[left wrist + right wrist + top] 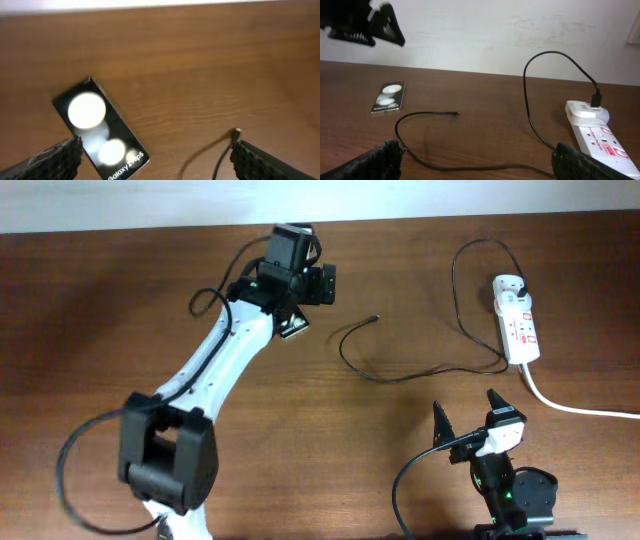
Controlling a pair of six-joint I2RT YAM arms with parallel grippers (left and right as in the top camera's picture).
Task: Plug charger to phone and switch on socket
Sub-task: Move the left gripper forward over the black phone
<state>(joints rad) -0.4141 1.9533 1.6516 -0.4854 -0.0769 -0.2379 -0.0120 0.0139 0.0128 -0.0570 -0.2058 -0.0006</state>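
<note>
The phone (100, 131) lies flat on the table, a black rectangle with two white rounds and white text. In the overhead view only its end (294, 329) shows under my left gripper (303, 300). That gripper (155, 167) is open, hovering above, empty. The charger's connector tip (375, 318) lies loose right of the phone, also in the left wrist view (236, 132) and right wrist view (456, 114). Its black cable (400, 378) loops to a white charger block (522, 284) seated in the white socket strip (517, 322). My right gripper (465, 412) is open and empty, near the front edge.
The strip's thick white cord (580, 409) runs off to the right edge. In the right wrist view the strip (597, 137) is at the right and the phone (389, 97) at the far left. A white wall stands behind the table.
</note>
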